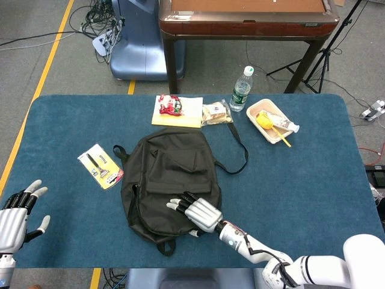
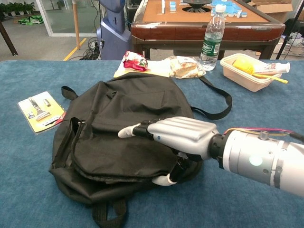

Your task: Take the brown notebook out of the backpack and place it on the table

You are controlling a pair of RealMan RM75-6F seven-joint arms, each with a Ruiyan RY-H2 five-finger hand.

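A: Right hand (image 2: pixel 183 137) lies palm-down on the lower flap of the black backpack (image 1: pixel 170 180), fingers laid out flat across the fabric, thumb tucked at the bag's near edge. It looks pinched onto the flap, but I cannot tell whether fabric is actually caught.

B: Purpose?

A: My guess — pinning or lifting the flap so the zip opening along the bag's near edge gapes. That opening already shows slack in the chest view.

B: Left hand?

A: Left hand (image 1: pixel 15 214) hovers off the table's near-left corner, fingers spread, holding nothing. Well apart from the bag — likely waiting to reach in.

B: The brown notebook?

A: Not visible; presumably inside the bag. Nothing brown shows at the opening.

B: Surroundings?

A: Yellow tool card (image 1: pixel 100 165) just left of the bag; water bottle (image 1: pixel 240 88) and food tray (image 1: pixel 272 121) beyond it, clear of the work.
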